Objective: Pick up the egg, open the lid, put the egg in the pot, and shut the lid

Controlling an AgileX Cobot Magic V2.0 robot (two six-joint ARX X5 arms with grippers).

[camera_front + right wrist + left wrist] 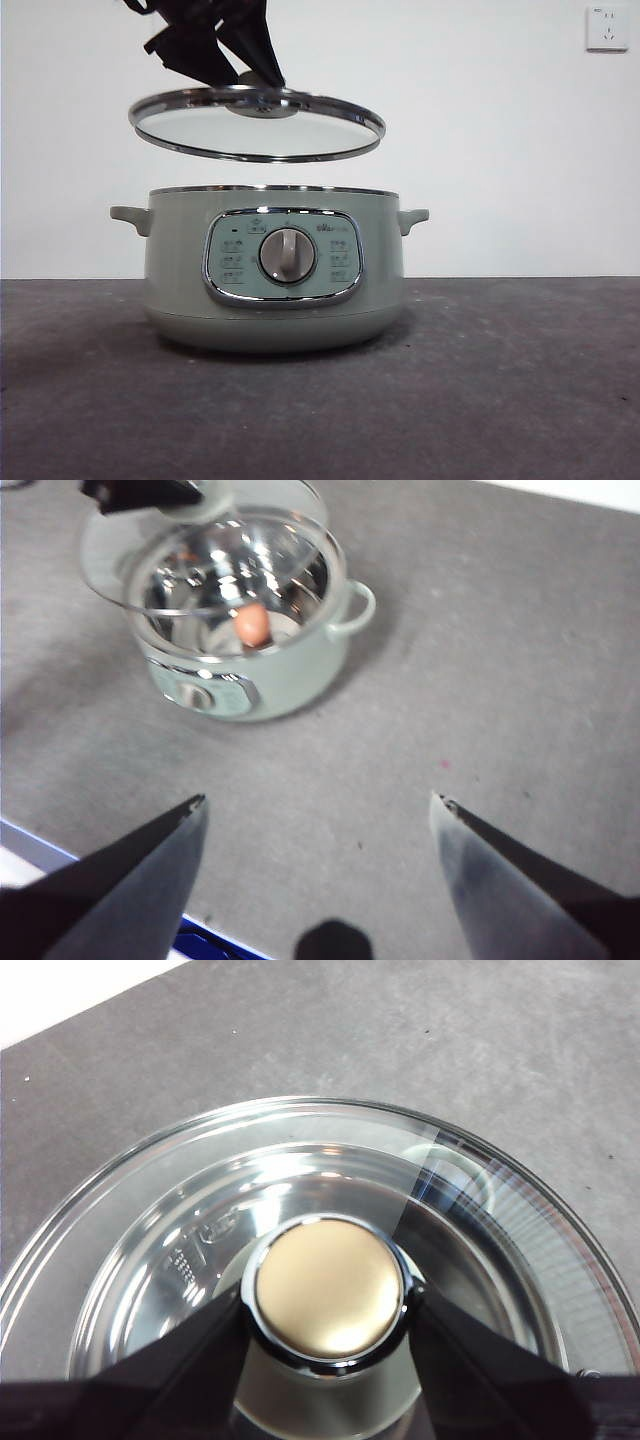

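Note:
The pale green pot (275, 280) stands at the table's middle with its dial facing the front view. Above it, tilted, hangs the glass lid (257, 123), clear of the pot's rim. My left gripper (225, 50) comes down from the top and is shut on the lid's knob (328, 1290), one black jaw on each side of it. In the right wrist view the brown-orange egg (253, 624) lies inside the steel bowl of the pot (250, 630), under the raised lid (190, 550). My right gripper (318, 810) is open and empty, held away from the pot above the grey table.
The dark grey table top (520, 380) spreads out on both sides of the pot. A white wall with a socket (606, 28) stands behind. A blue strip (210, 942) shows at the table's near edge in the right wrist view.

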